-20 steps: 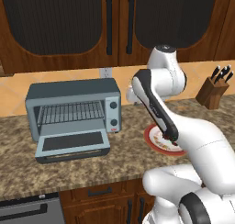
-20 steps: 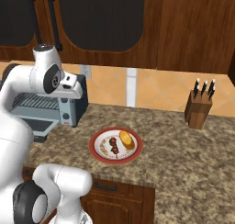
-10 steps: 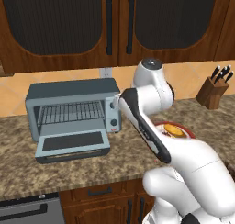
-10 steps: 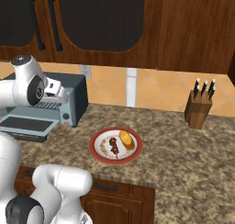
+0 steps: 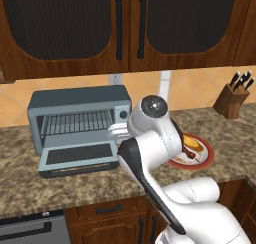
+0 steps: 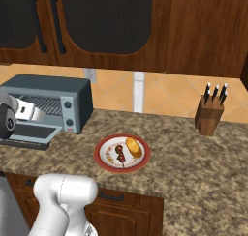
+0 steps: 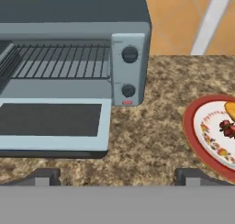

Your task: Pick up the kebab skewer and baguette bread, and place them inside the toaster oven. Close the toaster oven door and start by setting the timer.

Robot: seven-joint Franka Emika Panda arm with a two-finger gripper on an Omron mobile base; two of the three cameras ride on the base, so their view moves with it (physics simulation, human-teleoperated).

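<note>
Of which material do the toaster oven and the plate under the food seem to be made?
Toaster oven: probably painted metal, given its smooth grey-blue matte panels and wire rack inside. Plate: probably glazed ceramic, with a red rim and a white patterned centre, though the rendering leaves it open.

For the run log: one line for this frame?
stage: pre-pick | gripper: open, empty | kebab skewer, baguette bread: on plate | toaster oven door: down

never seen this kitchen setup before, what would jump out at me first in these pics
The grey-blue toaster oven on the left of the granite counter catches the eye first, its door dropped flat open and the wire rack bare. To its right sits a red-rimmed plate carrying the golden baguette bread and the dark kebab skewer side by side. The open tool hovers high over the counter between oven and plate, holding nothing.
</note>
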